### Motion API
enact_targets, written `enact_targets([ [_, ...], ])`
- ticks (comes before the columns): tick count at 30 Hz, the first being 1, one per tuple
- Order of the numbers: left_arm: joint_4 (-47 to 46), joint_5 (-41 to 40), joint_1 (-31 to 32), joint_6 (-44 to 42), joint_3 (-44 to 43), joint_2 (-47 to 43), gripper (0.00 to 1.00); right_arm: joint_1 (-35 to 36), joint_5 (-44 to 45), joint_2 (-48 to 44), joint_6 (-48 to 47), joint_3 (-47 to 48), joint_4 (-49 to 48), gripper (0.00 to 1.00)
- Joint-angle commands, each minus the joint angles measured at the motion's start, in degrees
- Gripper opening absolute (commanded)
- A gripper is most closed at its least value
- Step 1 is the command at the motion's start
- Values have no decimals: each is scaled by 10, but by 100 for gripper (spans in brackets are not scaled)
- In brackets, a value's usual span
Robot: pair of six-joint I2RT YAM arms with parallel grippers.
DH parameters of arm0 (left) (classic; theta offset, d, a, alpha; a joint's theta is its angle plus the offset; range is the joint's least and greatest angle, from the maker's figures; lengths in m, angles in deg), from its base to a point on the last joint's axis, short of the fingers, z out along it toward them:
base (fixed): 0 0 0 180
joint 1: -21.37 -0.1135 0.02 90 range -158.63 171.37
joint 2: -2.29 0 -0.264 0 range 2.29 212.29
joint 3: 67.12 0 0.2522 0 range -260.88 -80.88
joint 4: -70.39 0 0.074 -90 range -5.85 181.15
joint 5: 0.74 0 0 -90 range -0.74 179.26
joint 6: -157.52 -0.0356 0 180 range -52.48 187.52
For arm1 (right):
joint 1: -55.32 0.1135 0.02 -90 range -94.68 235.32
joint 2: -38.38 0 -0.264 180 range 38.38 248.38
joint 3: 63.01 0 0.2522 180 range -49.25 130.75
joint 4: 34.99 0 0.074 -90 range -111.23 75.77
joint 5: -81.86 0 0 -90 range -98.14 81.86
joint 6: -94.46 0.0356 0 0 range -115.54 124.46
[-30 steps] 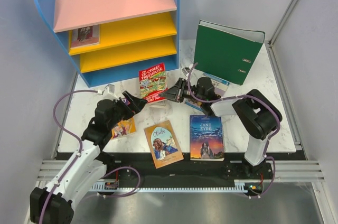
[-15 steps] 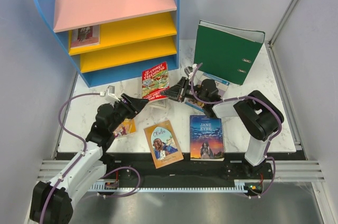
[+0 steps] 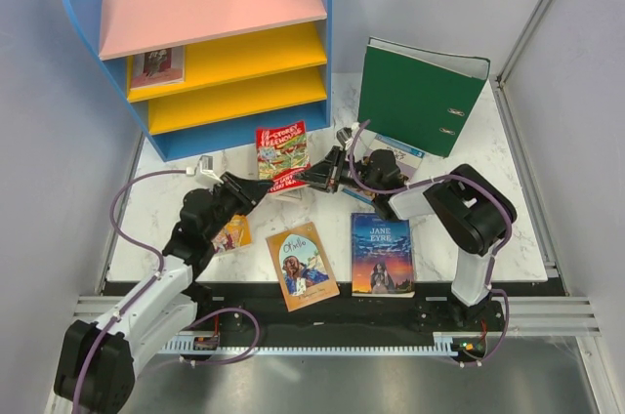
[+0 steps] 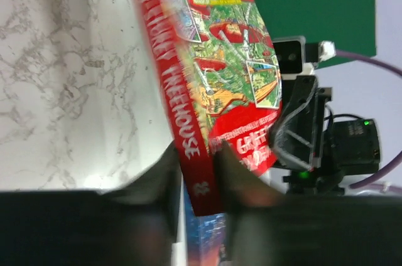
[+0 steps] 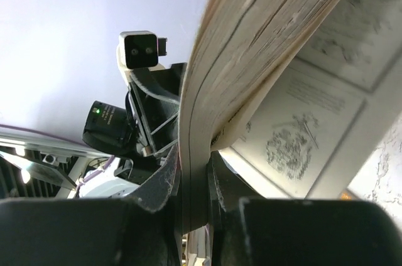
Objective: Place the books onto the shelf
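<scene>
Handover step: red book [image 3: 282,151] pinched in right gripper [image 3: 308,176]; left gripper [image 4: 198,178] narrow astride its spine, hold unclear. Next, likely: firmer left grip, right release.

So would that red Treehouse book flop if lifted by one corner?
Probably floppy: the red book curves above the right gripper pinching its edge, pages fanning apart. Likely light too, being a thin paperback. Held by one edge, it may sag or twist.
</scene>
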Motion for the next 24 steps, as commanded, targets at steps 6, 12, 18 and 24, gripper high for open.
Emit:
enact_targets([
  [6,6,6,11,0,-42,-6,2,12,-23,1,9,7,-109,7],
  [12,96,2,10,-46,-111,-14,2,2,-1,-5,-50,-29,-53,56],
  [18,167,20,10,-103,-215,24,2,-2,99,-70,-227,-52,227,78],
  [24,229,75,9,-166,-364,88,2,28,358,-198,-429,-47,464,98],
])
